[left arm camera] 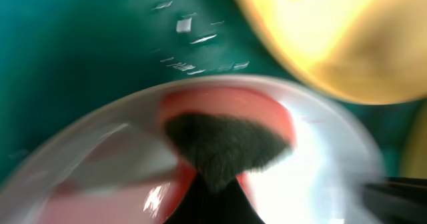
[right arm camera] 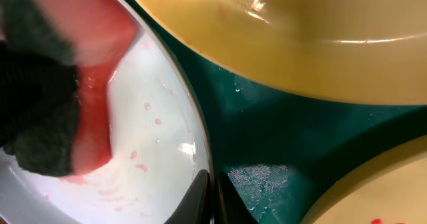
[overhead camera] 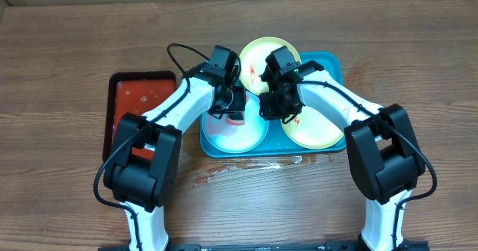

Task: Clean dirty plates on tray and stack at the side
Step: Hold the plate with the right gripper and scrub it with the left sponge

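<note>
The turquoise tray (overhead camera: 334,63) holds three plates. The light blue plate (overhead camera: 233,139) lies front left, one yellow-green plate (overhead camera: 258,57) at the back and one (overhead camera: 317,130) front right. My left gripper (overhead camera: 234,110) is shut on a red sponge (overhead camera: 236,119) with a dark scouring side and presses it on the light blue plate (left arm camera: 327,177). The sponge also shows in the left wrist view (left arm camera: 223,141). My right gripper (overhead camera: 267,113) is shut on the right rim of that plate (right arm camera: 157,111), its fingers (right arm camera: 213,199) pinching the edge. Small red smears dot the plate beside the sponge (right arm camera: 93,117).
A smaller red tray (overhead camera: 142,101) with a black rim lies left of the turquoise one. Water is spilled on the wooden table (overhead camera: 239,169) just in front of the tray. The wet tray floor (right arm camera: 267,137) shows between the plates.
</note>
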Robot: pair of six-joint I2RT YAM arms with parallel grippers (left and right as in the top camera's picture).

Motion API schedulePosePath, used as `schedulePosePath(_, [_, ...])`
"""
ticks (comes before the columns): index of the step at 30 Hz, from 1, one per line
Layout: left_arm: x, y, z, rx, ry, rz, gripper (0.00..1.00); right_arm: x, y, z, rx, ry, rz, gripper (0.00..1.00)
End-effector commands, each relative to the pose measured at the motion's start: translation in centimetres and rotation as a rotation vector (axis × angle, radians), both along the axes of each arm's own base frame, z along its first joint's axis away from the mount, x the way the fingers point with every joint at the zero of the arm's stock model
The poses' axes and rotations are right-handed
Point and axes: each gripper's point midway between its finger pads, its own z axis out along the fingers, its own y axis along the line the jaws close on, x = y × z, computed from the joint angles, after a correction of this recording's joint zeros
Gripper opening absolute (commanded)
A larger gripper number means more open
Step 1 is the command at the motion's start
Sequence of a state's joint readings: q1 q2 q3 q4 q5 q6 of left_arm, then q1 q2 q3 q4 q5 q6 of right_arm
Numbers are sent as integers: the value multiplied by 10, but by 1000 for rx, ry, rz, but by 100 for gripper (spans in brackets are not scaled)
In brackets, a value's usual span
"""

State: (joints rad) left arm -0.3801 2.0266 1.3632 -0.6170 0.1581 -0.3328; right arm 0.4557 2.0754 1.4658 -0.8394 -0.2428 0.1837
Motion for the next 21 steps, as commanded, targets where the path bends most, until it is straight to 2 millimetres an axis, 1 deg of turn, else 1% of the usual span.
schedulePosePath(1, [3, 71, -9, 400, -50, 60, 4, -3, -6, -11, -28, 19, -6, 4])
schedulePosePath(3, [4, 88, 0, 488, -49, 77, 4, -3, -6, -11, -28, 19, -6, 4])
schedulePosePath(4, [5, 92, 5, 510, -47, 82, 4, -3, -6, -11, -28, 18, -6, 4])
schedulePosePath(5, [7, 94, 12, 521, -46, 87, 4, -3, -6, -11, -28, 18, -6, 4])
schedulePosePath(7, [15, 89, 27, 495, -54, 99, 4, -2, -6, -11, -26, 15, -6, 4])
schedulePosePath(9, [21, 76, 38, 428, -55, 91, 4, -2, -6, -11, -26, 15, -6, 4])
schedulePosePath(11, [23, 52, 49, 308, -38, 41, 4, -3, -6, -11, -27, 16, -6, 4])
schedulePosePath(13, [19, 25, 60, 172, -8, -41, 4, -3, -6, -11, -28, 18, -6, 4])
schedulePosePath(15, [10, 0, 66, 30, 33, -107, 4, -3, -6, -11, -28, 19, -6, 4])
schedulePosePath(17, [-3, -16, 67, -58, 82, -141, 4, -3, -6, -11, -27, 18, -6, 4])
schedulePosePath(18, [-14, -21, 61, -82, 118, -155, 5, -3, -6, -11, -27, 16, -6, 4])
schedulePosePath(19, [-16, -21, 60, -82, 126, -157, 4, -3, -6, -11, -26, 16, -7, 4])
schedulePosePath(21, [-29, -22, 47, -70, 165, -168, 4, -2, -6, -11, -26, 15, -7, 4])
